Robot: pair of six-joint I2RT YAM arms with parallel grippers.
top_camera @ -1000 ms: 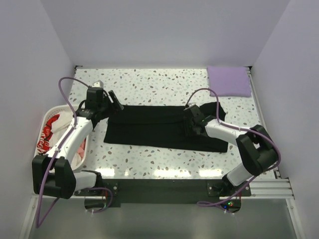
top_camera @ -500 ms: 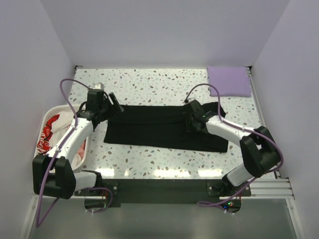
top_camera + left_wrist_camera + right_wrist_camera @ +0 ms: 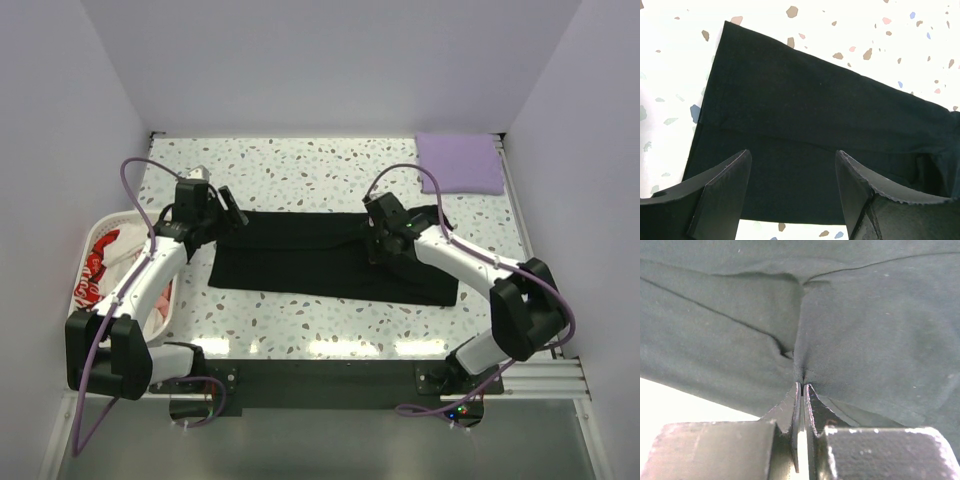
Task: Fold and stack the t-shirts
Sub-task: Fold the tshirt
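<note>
Top external view shows me several shirts. The lavender t-shirt [image 3: 458, 163] lies folded flat in a neat square, well past my right tool [image 3: 378, 248], at the far corner of the bench [image 3: 300, 165]. I think that one is done.

The black t-shirt [image 3: 300, 262] lies right under both my tools. It is a long flat strip, and its sides look folded in. My right tool is pinched tight on a little ridge of the black cloth, with its jaws almost touching. My left tool [image 3: 230, 207] hangs wide open above the other end of the strip and holds nothing. I think the black one is about half folded. It needs to be folded short and then put on the lavender one.

The red t-shirt with white letters [image 3: 98, 268] sits bunched up in the basket [image 3: 103, 226], beside my left tool. That one looks not started yet.
</note>
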